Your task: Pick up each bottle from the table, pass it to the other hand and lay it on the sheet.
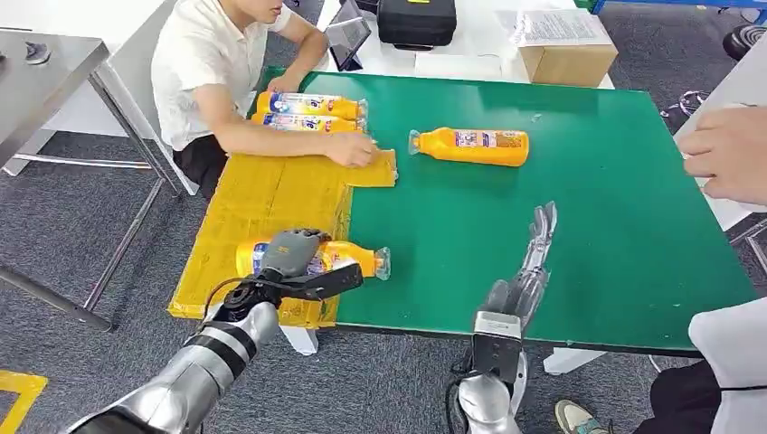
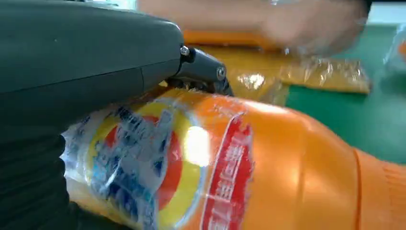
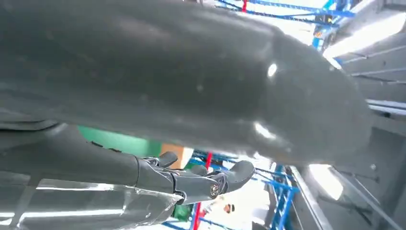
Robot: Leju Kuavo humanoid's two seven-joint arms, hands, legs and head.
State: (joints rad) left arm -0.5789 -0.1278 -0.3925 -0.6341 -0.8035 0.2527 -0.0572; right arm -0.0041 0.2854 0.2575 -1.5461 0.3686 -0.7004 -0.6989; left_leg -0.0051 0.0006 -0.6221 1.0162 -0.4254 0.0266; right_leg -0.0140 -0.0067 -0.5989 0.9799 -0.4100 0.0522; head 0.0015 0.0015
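Lying on the yellow sheet (image 1: 262,194) at its near edge, an orange bottle (image 1: 348,257) is grasped by the left hand (image 1: 294,258). The right hand (image 1: 529,267) is held empty, fingers extended, above the green tabletop (image 1: 588,226).

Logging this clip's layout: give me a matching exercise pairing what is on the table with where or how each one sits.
Column 1:
1. left hand
2. right hand
3. lone bottle
4. bottle pair

Column 2:
A. lying on bare green table
B. open, above the green surface
C. side by side near the person's arm
D. gripping a bottle on the yellow sheet

Pairs: 1-D, 2-B, 3-A, 4-C
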